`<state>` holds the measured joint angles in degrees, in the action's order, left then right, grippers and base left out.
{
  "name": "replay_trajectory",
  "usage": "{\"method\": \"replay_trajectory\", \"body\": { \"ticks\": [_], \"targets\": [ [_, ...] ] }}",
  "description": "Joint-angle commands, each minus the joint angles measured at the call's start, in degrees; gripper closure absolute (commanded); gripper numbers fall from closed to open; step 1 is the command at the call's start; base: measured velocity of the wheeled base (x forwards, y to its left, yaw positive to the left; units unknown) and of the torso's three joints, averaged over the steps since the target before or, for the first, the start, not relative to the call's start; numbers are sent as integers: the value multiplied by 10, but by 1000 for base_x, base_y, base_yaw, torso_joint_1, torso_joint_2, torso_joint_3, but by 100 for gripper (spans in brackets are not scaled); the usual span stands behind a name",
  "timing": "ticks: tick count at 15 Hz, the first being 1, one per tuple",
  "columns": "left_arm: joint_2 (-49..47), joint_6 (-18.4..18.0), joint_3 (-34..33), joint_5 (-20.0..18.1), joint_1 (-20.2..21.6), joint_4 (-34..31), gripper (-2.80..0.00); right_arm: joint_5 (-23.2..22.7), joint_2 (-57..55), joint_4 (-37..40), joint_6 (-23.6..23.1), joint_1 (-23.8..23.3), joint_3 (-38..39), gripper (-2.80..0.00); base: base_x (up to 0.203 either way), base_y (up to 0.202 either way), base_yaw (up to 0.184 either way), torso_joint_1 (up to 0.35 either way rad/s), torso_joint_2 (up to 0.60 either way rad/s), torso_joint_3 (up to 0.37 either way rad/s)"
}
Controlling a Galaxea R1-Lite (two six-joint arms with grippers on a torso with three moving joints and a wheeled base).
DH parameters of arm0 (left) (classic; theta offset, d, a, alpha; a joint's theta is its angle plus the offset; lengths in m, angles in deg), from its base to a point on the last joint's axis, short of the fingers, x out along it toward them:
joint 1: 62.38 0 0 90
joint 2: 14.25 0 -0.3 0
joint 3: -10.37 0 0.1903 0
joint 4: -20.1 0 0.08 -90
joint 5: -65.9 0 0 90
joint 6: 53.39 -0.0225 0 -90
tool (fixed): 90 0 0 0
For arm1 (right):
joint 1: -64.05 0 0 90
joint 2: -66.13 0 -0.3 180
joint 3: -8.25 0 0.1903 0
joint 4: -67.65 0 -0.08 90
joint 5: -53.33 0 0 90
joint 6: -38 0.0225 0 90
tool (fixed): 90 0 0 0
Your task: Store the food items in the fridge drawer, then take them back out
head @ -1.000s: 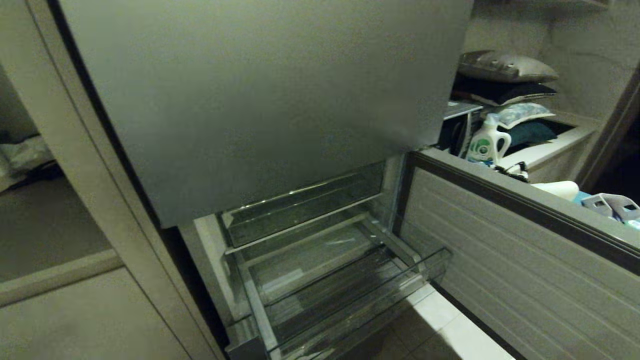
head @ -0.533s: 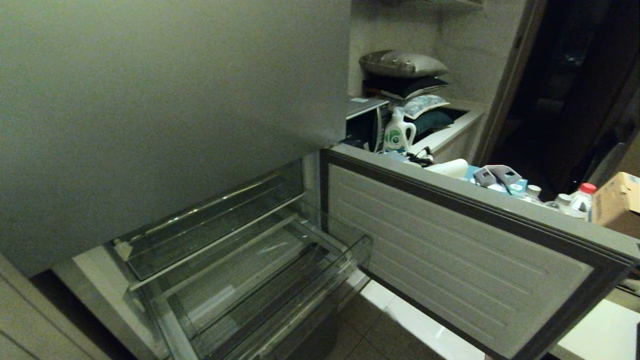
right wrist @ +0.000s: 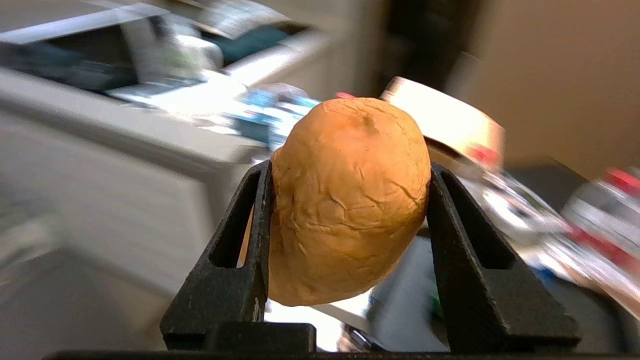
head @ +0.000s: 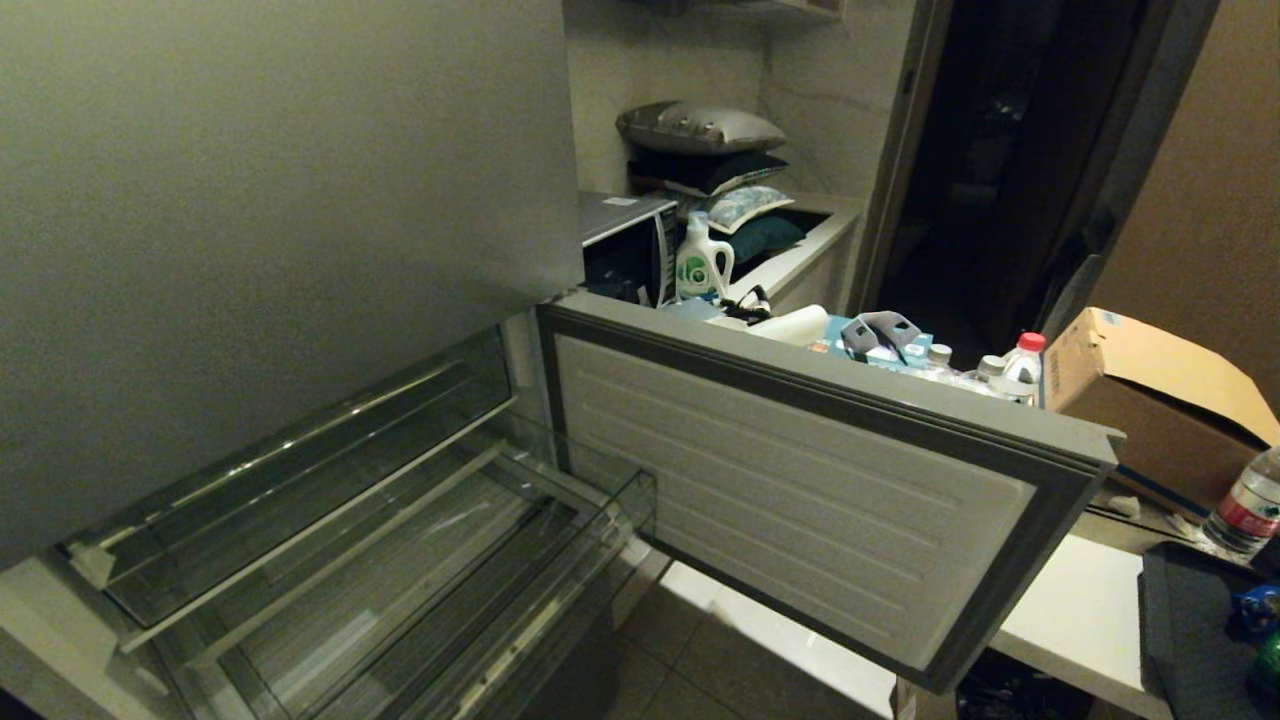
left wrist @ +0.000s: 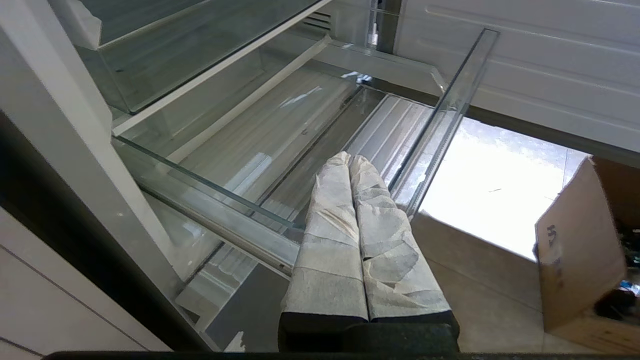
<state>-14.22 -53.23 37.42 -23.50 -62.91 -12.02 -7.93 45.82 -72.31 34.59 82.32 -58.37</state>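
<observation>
From the head, one wide clear plastic fridge drawer with a ribbed floor [head: 420, 610] stood pulled out below one shallower clear tray [head: 300, 500], beside the open white fridge door [head: 800, 480]. At the left wrist, the left gripper [left wrist: 350, 161], two wrapped fingers pressed together, hung over that drawer [left wrist: 390, 125]. At the right wrist, the right gripper [right wrist: 350, 175] pinched one round orange-brown wrinkled food item [right wrist: 350, 200] between two black fingers.

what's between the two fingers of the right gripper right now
A round orange-brown food item, clamped between the right gripper's black fingers; the right wrist view shows it.
</observation>
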Motion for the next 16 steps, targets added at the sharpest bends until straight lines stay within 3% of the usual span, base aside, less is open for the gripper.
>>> {"method": "replay_trajectory", "body": {
  "ticks": [1,3,7,9,11,13,14,16],
  "targets": [
    [0,0,-1,0,0,0,0,39,-72,2,9,-26,-12,0,0,0,0,0,0,0],
    [0,0,0,0,0,0,0,43,-142,1,32,-81,-25,0,0,0,0,0,0,0],
    [0,0,0,0,0,0,0,36,-326,-25,134,-270,-67,0,0,0,0,0,0,0],
    [0,0,0,0,0,0,0,32,-422,-85,169,-361,-70,0,0,0,0,0,0,0],
    [0,0,0,0,0,0,0,22,-518,-188,186,-483,-54,0,0,0,0,0,0,0],
    [0,0,0,0,0,0,0,-41,-561,-278,189,-561,-28,0,0,0,0,0,0,0],
    [0,0,0,0,0,0,0,-90,-565,-293,188,-586,-9,0,0,0,0,0,0,0],
    [0,0,-1,0,0,0,0,-135,-574,-302,186,-624,23,0,0,0,0,0,0,0]
  ]
}}
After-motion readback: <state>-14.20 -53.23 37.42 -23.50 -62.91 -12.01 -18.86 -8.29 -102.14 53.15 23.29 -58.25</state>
